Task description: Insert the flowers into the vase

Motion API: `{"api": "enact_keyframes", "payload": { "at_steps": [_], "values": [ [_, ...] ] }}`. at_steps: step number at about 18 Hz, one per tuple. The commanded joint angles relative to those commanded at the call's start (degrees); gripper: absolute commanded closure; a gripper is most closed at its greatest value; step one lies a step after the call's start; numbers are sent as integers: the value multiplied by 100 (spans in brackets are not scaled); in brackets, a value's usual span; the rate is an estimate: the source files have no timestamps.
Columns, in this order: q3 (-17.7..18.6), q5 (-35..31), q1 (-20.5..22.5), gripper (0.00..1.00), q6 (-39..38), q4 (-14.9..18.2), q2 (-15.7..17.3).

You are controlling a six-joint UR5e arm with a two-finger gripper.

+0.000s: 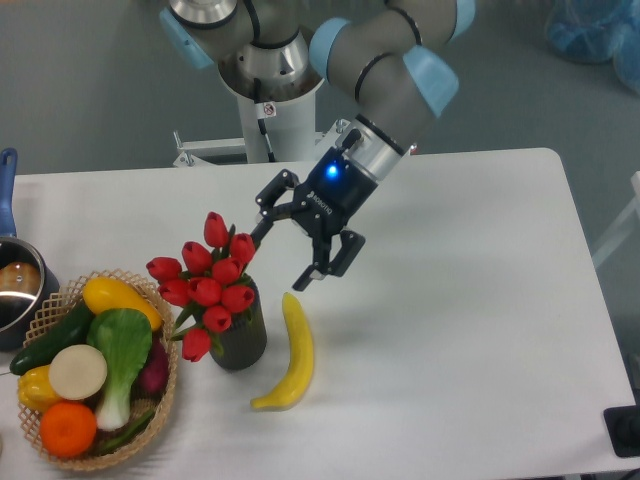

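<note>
A bunch of red tulip flowers stands in the small dark vase, leaning to the left over its rim toward the basket. My gripper hangs open above and to the right of the vase, apart from the flowers. Nothing is between its fingers. One finger points toward the top buds, the other reaches down over the banana's upper tip.
A yellow banana lies just right of the vase. A woven basket full of toy vegetables and fruit sits at the left, close to the flowers. A pot with a blue handle stands at the left edge.
</note>
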State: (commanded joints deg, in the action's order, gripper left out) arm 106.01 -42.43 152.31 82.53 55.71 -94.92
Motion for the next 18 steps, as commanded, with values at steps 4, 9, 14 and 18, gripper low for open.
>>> {"api": "enact_keyframes", "payload": {
  "at_steps": [4,9,14,18],
  "values": [
    [-448,-817,-17,0,35,728,184],
    [-958,-1564,-175,0,70,1599,500],
    [-1337,-3454,-711,0,447,1978,686],
    [-1407,-4060,-1037,0,466,2258,677]
  ]
}}
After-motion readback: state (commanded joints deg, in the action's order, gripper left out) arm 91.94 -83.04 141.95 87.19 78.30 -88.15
